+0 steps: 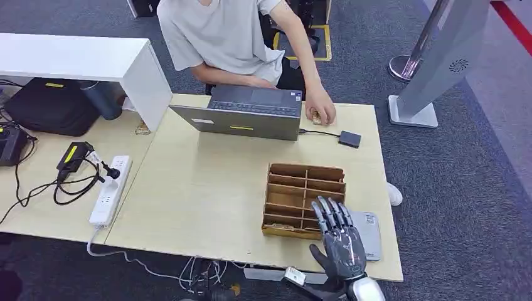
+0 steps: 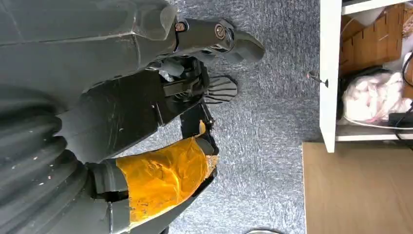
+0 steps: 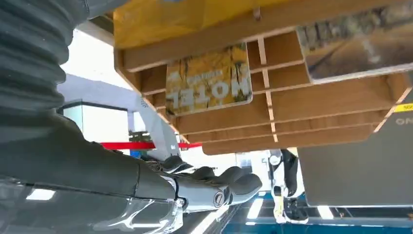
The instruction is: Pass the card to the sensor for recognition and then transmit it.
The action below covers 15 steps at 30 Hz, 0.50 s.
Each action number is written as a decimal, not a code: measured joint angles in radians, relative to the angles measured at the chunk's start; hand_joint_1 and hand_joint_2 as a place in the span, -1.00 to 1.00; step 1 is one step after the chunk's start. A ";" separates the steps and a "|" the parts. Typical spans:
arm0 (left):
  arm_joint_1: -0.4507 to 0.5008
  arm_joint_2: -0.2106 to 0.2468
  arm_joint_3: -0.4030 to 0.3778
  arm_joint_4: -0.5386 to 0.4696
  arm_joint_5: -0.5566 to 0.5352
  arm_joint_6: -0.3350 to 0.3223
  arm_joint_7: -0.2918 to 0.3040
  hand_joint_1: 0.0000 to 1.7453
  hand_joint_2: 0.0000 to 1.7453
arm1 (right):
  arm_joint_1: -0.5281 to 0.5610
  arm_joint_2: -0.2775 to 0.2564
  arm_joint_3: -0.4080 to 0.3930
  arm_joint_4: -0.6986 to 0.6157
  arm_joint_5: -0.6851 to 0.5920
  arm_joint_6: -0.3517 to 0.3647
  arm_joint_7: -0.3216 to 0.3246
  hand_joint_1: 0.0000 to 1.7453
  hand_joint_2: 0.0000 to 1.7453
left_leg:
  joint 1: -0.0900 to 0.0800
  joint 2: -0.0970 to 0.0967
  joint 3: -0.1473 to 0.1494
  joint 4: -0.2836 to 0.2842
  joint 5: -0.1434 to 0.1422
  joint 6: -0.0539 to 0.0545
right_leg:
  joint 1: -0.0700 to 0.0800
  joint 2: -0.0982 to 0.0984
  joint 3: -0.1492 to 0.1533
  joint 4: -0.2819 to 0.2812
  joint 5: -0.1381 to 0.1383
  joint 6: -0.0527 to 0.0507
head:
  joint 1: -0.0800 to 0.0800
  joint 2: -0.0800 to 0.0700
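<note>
I read this setting as an office or reception-style test area. A light wooden desk (image 1: 207, 194) stands on grey-blue carpet (image 1: 464, 188), and a person in a grey T-shirt (image 1: 219, 34) sits behind it at an open laptop (image 1: 241, 113), one hand resting beside it. A second desk to the left carries a white power strip (image 1: 110, 191), tangled black cables (image 1: 69, 185) and a black bag (image 1: 50, 106) under a white shelf (image 1: 75, 56). A grey kiosk stand (image 1: 439, 63) and a barrier post base (image 1: 404, 66) with red tape on the floor (image 1: 511, 22) suggest a public counter. A wooden slotted organiser (image 1: 301, 197) on the desk holds a card printed "HOTEL" (image 3: 209, 80), seen from the right wrist.
</note>
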 joint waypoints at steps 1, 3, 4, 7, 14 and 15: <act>0.000 0.000 0.000 0.000 0.000 0.000 0.000 -1.00 1.00 | -0.006 0.000 0.000 0.000 -0.001 0.000 0.000 -1.00 1.00 | 0.000 0.000 0.000 0.000 0.000 0.000 | 0.000 0.000 0.000 0.000 0.000 0.000 | 0.000 0.000; 0.000 0.000 0.000 0.000 -0.002 0.000 0.001 -1.00 1.00 | -0.014 0.000 0.001 0.000 -0.003 0.000 0.002 -1.00 1.00 | 0.000 0.000 0.000 0.000 0.000 0.000 | 0.000 0.000 0.000 0.000 0.000 0.000 | 0.000 0.000; 0.000 0.000 0.000 0.000 -0.002 0.000 0.002 -1.00 1.00 | -0.018 0.000 0.001 0.001 -0.003 0.000 0.002 -1.00 1.00 | 0.000 0.000 0.000 0.000 0.000 0.000 | 0.000 0.000 0.000 0.000 0.000 0.000 | 0.000 0.000; -0.001 -0.001 0.000 0.000 -0.003 0.000 0.003 -1.00 1.00 | -0.024 0.000 0.002 0.001 -0.003 0.000 0.005 -1.00 1.00 | 0.000 0.000 0.000 0.000 0.000 0.000 | 0.000 0.000 0.000 0.000 0.000 0.000 | 0.000 0.000; -0.001 -0.002 0.002 0.000 -0.010 0.000 0.003 -1.00 1.00 | -0.034 0.000 0.013 0.001 -0.012 0.000 0.000 -1.00 1.00 | 0.000 0.000 0.000 0.000 0.000 0.000 | 0.000 0.000 0.000 0.000 0.000 0.000 | 0.000 0.000; -0.001 -0.002 0.002 0.000 -0.010 0.000 0.003 -1.00 1.00 | -0.035 0.000 0.014 0.001 -0.013 0.000 0.000 -1.00 1.00 | 0.000 0.000 0.000 0.000 0.000 0.000 | 0.000 0.000 0.000 0.000 0.000 0.000 | 0.000 0.000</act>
